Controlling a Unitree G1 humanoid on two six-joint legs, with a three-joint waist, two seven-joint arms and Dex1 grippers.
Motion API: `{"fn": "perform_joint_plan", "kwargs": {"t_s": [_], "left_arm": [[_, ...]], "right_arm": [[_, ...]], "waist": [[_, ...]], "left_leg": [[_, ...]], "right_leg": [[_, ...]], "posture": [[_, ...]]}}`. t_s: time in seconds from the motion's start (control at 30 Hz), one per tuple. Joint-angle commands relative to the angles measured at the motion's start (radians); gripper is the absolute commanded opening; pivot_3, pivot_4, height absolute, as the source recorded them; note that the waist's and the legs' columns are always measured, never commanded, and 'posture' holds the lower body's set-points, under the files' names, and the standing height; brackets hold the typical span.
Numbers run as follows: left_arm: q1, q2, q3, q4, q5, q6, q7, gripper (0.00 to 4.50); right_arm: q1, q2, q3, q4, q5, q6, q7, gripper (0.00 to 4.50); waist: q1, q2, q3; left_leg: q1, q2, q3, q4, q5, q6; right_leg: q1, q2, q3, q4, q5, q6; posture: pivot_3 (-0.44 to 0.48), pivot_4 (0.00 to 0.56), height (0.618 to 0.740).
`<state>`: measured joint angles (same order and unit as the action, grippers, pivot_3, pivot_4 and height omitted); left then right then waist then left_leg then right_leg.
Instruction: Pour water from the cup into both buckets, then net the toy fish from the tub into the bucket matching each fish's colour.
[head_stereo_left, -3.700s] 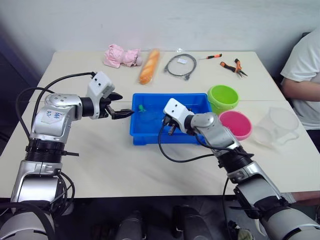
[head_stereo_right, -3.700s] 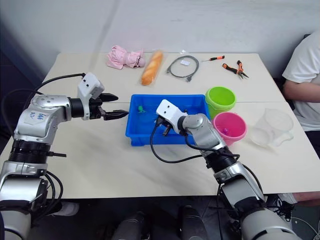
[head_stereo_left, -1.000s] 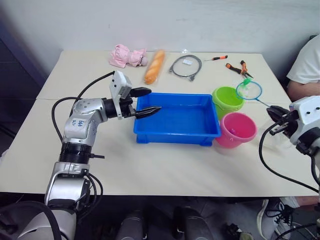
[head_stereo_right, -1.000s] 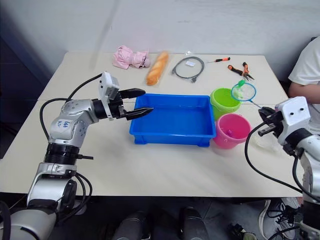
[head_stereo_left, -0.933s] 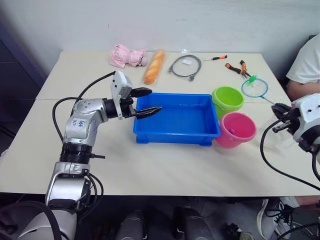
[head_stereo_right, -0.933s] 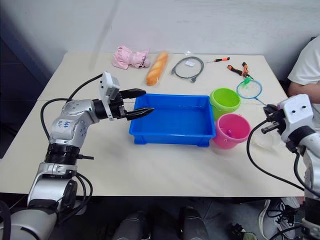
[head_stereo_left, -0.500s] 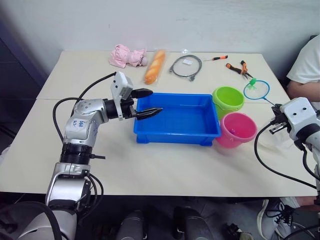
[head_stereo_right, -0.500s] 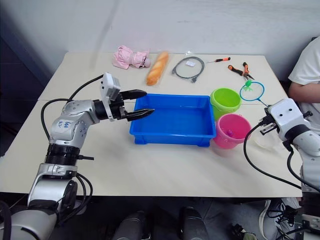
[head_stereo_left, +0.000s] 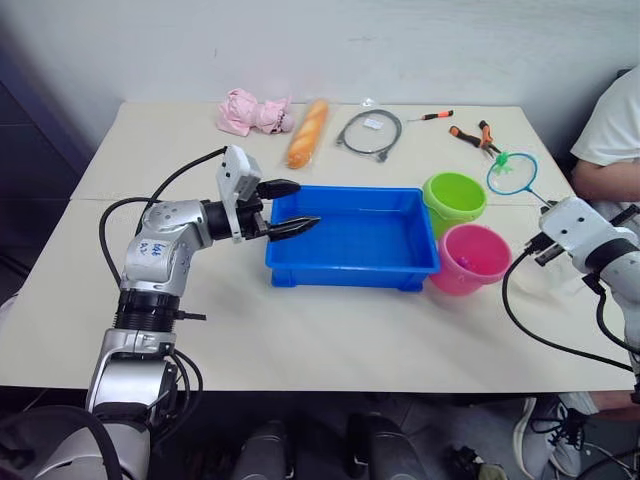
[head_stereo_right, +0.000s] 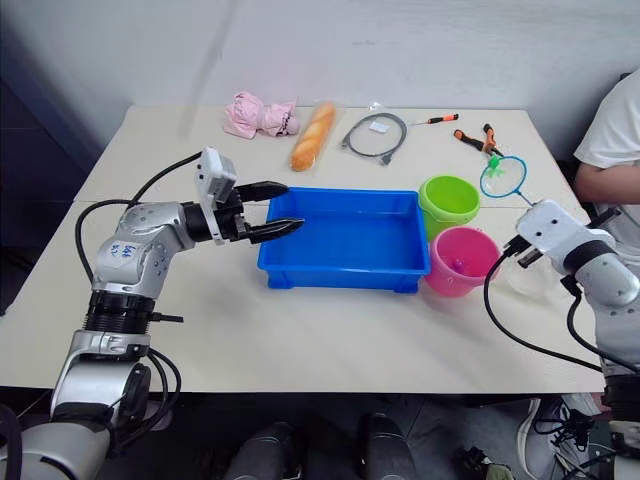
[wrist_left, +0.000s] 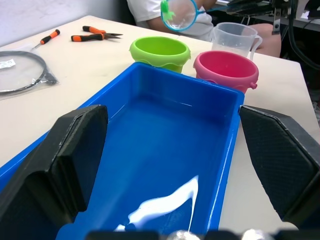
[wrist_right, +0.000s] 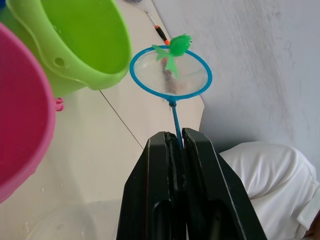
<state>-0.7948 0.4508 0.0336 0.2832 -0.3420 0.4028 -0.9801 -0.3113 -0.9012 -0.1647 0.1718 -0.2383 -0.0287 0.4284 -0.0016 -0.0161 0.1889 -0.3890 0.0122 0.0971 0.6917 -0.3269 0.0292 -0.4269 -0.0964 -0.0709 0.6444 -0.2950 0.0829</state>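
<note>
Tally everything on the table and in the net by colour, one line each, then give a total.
Green: 2, bucket, toy fish
Pink: 2, bucket, plush toy
Blue: 2, tub, net
Orange: 3, bread loaf, screwdriver, pliers
Grey: 1, cable
Clear: 1, cup
Total: 11

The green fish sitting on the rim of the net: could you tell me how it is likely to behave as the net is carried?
The green fish perches on the hoop's edge of the net, not down in the mesh, so it could probably slip off if jolted. It looks tiny and likely very light. The right gripper pinches only the thin handle, so the hoop may wobble.
</note>
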Motion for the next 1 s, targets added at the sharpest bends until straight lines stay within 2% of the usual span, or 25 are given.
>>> {"fn": "perform_joint_plan", "kwargs": {"t_s": [0.03,0.27,0.5,0.57,0.67,0.7,0.77,0.87,0.97,1.0], "left_arm": [[0.014,0.001,0.022,-0.041,-0.023,-0.012,0.009,4.46],[0.023,0.009,0.006,-0.042,-0.011,-0.035,0.005,4.46],[0.029,0.018,0.007,-0.045,-0.012,-0.043,0.002,4.46],[0.034,0.023,0.009,-0.048,-0.014,-0.051,-0.004,4.46],[0.048,0.043,0.028,-0.06,-0.052,-0.091,-0.079,4.46],[0.051,0.047,0.032,-0.064,-0.064,-0.099,-0.099,4.46],[0.057,0.057,0.037,-0.076,-0.083,-0.11,-0.134,4.46],[0.1,0.113,0.073,-0.225,-0.176,-0.075,-0.211,4.46],[0.129,0.138,0.094,-0.297,-0.228,-0.048,-0.221,4.46],[0.182,0.171,0.108,-0.342,-0.251,-0.012,-0.234,4.46]], "right_arm": [[-0.017,-0.042,0.025,0.01,-0.08,-0.057,-0.047,0.0],[-0.026,-0.113,0.11,0.038,-0.285,-0.195,-0.2,0.0],[-0.065,-0.085,0.094,0.065,-0.264,-0.227,-0.243,0.0],[-0.08,-0.045,0.048,0.058,-0.159,-0.227,-0.22,0.0],[-0.08,0.055,-0.032,-0.06,0.276,-0.098,0.063,0.0],[-0.074,0.072,-0.048,-0.095,0.367,-0.054,0.131,0.0],[-0.057,0.072,-0.06,-0.149,0.449,0.017,0.209,0.0],[0.001,0.054,-0.034,-0.332,0.633,0.2,0.353,0.0],[0.018,0.053,-0.025,-0.419,0.701,0.294,0.395,0.0],[0.039,0.053,0.017,-0.48,0.726,0.324,0.432,0.0]], "waist": [[0.0,0.0,0.0],[0.0,0.0,0.0],[-0.001,0.0,0.0],[-0.001,0.0,0.0],[-0.003,0.0,0.0],[-0.004,0.0,0.0],[-0.001,0.0,0.0],[0.0,0.0,0.0],[0.002,0.0,0.0],[0.002,0.0,0.0]], "left_leg": [[0.0,0.0,0.0,0.0,0.0,0.0],[0.0,0.0,0.0,0.0,0.0,0.0],[0.0,0.0,0.001,0.001,0.0,-0.001],[0.0,0.0,0.001,0.001,0.0,-0.001],[0.0,0.001,0.0,0.001,0.001,-0.001],[0.0,0.001,0.0,0.0,0.001,-0.001],[0.0,0.002,0.0,0.0,0.001,-0.001],[0.0,0.002,-0.001,0.001,0.0,-0.001],[0.0,0.002,-0.002,0.001,0.0,0.0],[0.0,0.001,-0.002,0.001,0.0,0.0]], "right_leg": [[0.0,0.0,0.0,0.0,0.0,0.0],[0.0,0.0,0.0,0.0,0.0,0.0],[0.0,0.0,0.0,0.0,0.0,0.0],[0.0,0.0,0.0,0.0,0.0,0.0],[0.0,0.001,0.0,0.0,0.0,0.0],[0.0,0.002,0.0,0.0,0.0,0.0],[0.0,0.002,-0.001,0.001,0.0,0.0],[0.001,0.001,-0.001,0.001,0.0,0.0],[0.001,0.0,-0.001,0.0,0.0,0.0],[0.002,0.0,-0.001,0.0,0.0,0.0]], "posture": [[0.0,0.15,0.738],[0.0,0.15,0.738],[0.0,0.15,0.738],[0.0,0.15,0.738],[0.0,0.15,0.738],[0.0,0.15,0.738],[0.0,0.15,0.738],[0.0,0.15,0.738],[0.0,0.15,0.738],[0.0,0.15,0.738]]}}
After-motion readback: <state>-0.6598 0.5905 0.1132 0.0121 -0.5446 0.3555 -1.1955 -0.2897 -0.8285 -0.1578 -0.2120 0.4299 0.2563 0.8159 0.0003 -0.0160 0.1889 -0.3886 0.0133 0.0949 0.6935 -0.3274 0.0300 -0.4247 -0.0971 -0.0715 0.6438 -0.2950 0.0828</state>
